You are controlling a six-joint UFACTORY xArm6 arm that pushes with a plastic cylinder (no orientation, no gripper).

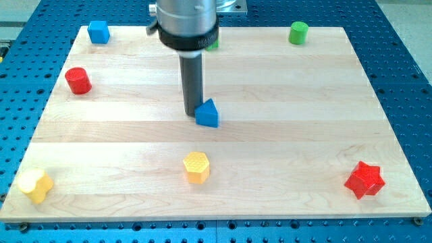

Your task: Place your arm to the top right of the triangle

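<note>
A blue triangle block [208,113] lies near the middle of the wooden board [283,135]. My tip [193,113] stands on the board just to the triangle's left, touching or almost touching its left side. The dark rod rises from there to the grey arm body at the view's top.
A blue cube [98,32] sits at the top left, a red cylinder [78,80] at the left, a green cylinder [298,32] at the top right. A green block [213,44] is mostly hidden behind the arm. A yellow hexagon [196,167], a yellow block [35,185] and a red star [364,179] lie along the bottom.
</note>
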